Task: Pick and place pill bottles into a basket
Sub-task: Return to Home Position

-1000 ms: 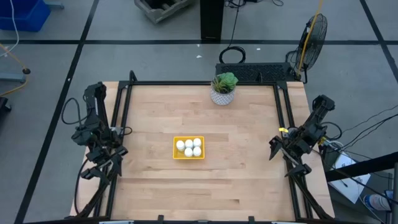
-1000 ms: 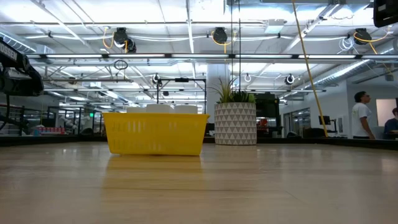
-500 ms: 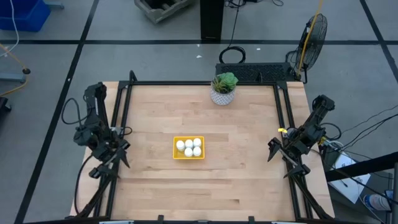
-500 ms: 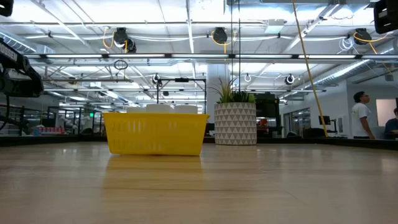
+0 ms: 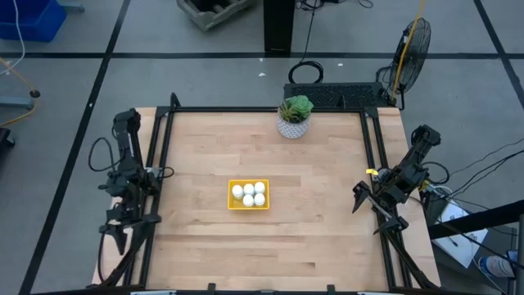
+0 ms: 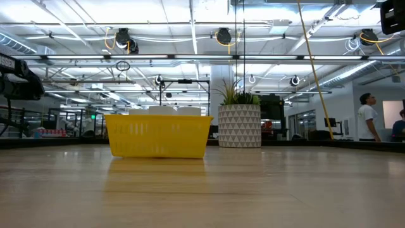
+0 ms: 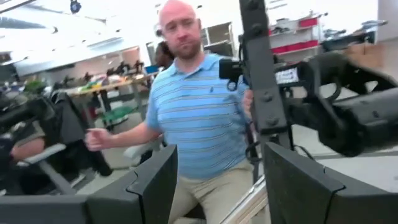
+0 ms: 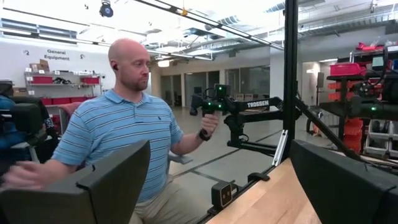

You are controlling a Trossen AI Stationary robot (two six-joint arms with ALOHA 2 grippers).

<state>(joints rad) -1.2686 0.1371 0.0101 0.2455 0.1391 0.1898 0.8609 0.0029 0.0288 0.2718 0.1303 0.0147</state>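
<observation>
1. The basket [image 5: 248, 207] stands near the middle of the table [image 5: 327, 164], well apart from both arms.
2. All five pill bottles [image 5: 249, 193] stand upright inside the basket, close together, with the white caps up.
3. The left gripper [image 5: 123, 229] hangs at the left edge of the table; its fingers are partly open and they hold nothing.
4. The right gripper [image 5: 372, 211] hangs at the right edge; its fingers are wide apart and empty.
5. The plant pot [image 5: 292, 124] stands at the far edge, apart from the basket.
</observation>
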